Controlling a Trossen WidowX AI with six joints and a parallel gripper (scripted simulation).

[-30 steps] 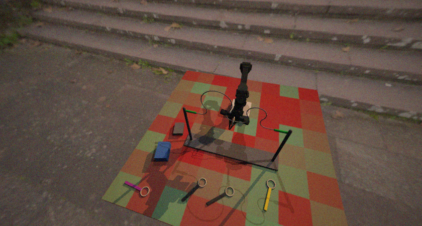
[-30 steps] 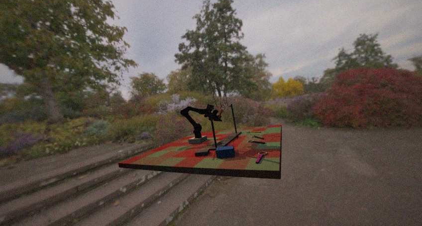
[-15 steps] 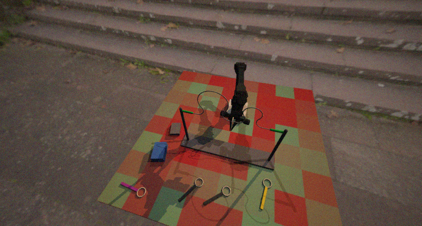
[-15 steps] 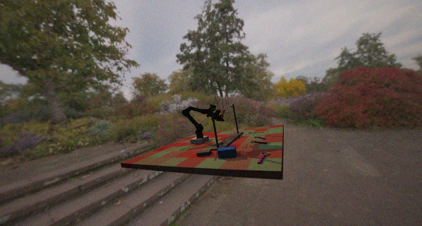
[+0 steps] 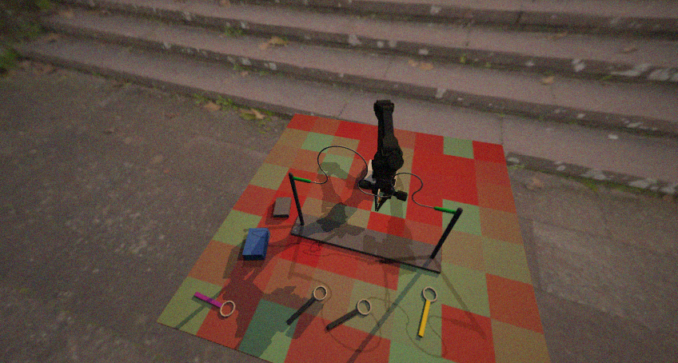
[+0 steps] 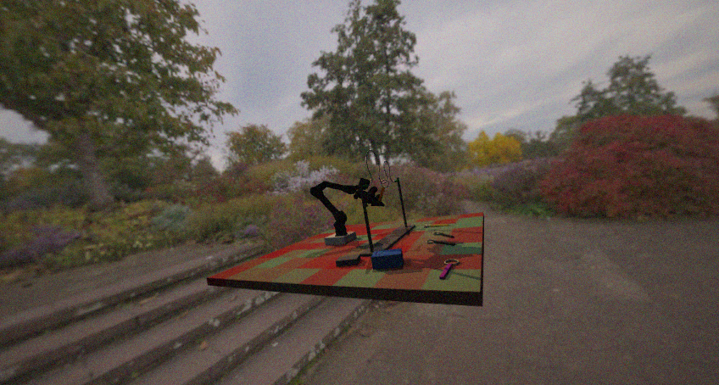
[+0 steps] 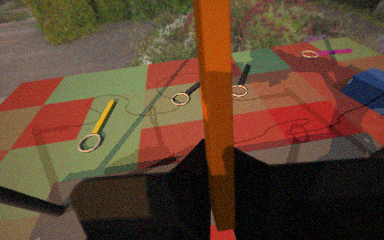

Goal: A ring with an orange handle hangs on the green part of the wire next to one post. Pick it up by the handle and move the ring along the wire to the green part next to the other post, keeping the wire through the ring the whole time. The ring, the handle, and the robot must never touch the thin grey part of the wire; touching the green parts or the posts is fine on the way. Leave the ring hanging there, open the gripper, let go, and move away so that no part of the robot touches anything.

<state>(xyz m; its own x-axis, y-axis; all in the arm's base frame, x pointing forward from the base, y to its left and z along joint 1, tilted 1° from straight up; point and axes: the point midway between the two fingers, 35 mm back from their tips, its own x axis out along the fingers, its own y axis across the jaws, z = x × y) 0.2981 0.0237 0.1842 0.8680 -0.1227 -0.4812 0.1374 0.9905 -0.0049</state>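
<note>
My gripper is shut on the orange handle, which stands up between the fingertips in the wrist view. The ring is outside the wrist view and too small and dark in the top and exterior views to make out around the wire. The gripper is at the middle of the wire, near its low dip between the bends. The thin grey wire curves between the left green part and the right green part. These meet the left post and the right post.
A blue block and a dark flat block lie left of the stand's grey base. In front lie a magenta-handled ring, a yellow-handled ring and two dark-handled rings.
</note>
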